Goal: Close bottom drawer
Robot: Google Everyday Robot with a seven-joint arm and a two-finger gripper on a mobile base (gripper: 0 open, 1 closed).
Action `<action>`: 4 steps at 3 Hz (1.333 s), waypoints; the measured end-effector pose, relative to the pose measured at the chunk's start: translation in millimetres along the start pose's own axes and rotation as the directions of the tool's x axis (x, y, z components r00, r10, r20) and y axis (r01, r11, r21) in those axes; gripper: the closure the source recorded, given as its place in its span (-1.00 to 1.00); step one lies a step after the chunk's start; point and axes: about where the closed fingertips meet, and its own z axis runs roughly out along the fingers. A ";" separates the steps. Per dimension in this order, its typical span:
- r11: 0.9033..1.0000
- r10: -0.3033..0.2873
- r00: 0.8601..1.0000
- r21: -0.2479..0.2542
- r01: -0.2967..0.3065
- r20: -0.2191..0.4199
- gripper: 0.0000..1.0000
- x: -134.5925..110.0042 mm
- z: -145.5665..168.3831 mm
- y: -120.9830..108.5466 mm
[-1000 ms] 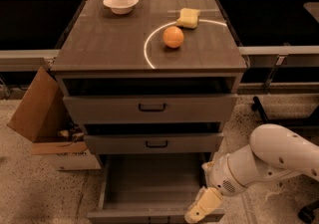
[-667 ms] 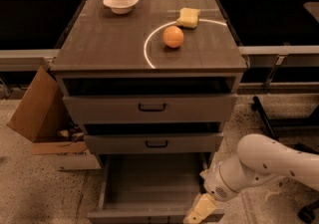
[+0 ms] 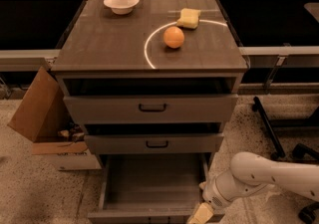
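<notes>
So, our gripper point(image 3: 202, 214) hangs by the front corner of the pulled-out bottom drawer point(image 3: 149, 183). It's fully open.

The single camera stands in front of the bench point(image 3: 114, 44) and above it, tilted well down and facing its drawer fronts. It is near enough that the bench fills the middle of the frame from top edge to bottom. The open bottom drawer point(image 3: 149, 183) is cut by the lower edge, where the tool point(image 3: 202, 214) sits by the drawer's front right corner, seemingly partly out of frame.
</notes>
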 end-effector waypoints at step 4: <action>0.995 0.101 0.992 0.027 -0.100 -0.075 -0.62 58.7 50.7 -45.6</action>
